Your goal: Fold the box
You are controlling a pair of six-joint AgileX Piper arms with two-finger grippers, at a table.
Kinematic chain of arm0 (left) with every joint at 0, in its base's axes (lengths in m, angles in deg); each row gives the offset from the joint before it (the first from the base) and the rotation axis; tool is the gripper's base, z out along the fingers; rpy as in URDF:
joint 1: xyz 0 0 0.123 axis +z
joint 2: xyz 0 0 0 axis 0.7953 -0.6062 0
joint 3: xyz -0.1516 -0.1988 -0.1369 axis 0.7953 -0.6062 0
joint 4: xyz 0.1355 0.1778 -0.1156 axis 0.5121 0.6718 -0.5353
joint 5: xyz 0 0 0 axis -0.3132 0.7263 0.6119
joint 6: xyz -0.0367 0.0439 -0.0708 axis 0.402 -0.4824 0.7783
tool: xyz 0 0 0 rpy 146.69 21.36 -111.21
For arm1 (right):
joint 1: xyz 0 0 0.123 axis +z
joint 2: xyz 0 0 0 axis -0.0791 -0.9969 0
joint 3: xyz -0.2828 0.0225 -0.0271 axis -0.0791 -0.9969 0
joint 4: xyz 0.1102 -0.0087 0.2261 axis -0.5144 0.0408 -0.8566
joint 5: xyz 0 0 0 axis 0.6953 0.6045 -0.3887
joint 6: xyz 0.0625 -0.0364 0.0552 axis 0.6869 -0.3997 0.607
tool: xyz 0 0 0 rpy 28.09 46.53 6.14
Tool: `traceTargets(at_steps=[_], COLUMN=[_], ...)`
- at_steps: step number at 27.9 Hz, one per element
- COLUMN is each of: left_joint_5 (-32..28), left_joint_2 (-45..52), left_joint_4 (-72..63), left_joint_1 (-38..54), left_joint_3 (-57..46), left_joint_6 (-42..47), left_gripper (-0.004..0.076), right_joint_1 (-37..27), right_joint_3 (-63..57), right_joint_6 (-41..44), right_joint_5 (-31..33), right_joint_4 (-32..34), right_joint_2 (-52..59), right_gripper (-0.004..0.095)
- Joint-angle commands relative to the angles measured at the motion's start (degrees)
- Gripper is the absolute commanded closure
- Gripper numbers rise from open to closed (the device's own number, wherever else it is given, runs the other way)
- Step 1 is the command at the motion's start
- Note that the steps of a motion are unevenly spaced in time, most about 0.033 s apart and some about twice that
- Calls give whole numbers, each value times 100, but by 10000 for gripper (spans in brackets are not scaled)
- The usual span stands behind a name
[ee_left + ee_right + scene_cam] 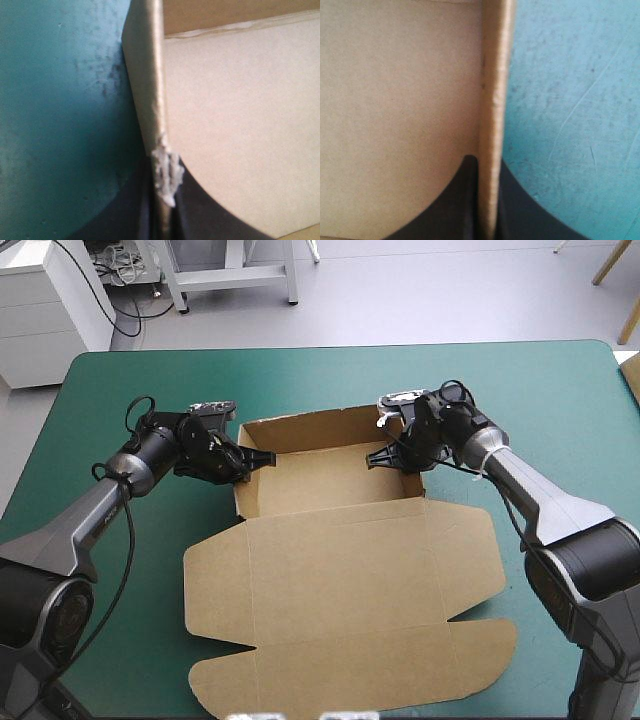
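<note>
Currently box (340, 570) lies mid teal-green cover (560, 410): far part has walls raised, near lid panel flat. At box's left wall, left gripper (265, 458) is clamped on the edge; right gripper (376, 457) likewise clamped on box's right wall.

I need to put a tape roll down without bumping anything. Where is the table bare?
Bare teal-green cover runs along the far edge, beyond the box's back wall. Crowded: the middle, where the left tool and right tool clamp the side walls; the flat lid fills the near half.
</note>
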Motion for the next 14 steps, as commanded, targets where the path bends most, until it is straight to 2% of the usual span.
traceTargets(at_steps=[1,7,10,13,14], left_joint_5=[-224,-274,-152,62,216], left_joint_2=[40,40,52,60,60], left_joint_4=[294,294,221,-91,-171], left_joint_1=[-23,-23,-23,-23,-23], left_joint_3=[8,85,106,119,192], left_joint_6=[-298,-370,-591,-1106,-1157], left_gripper=[731,724,682,552,433], right_joint_1=[-186,-208,-208,-208,-208], right_joint_3=[69,207,483,950,1271], right_joint_6=[-415,-518,-565,-642,-615], right_joint_5=[-77,-26,186,487,665], right_joint_4=[-184,-155,-192,-207,-207], right_joint_2=[-25,-25,-25,-25,-25], right_gripper=[929,921,876,766,674])
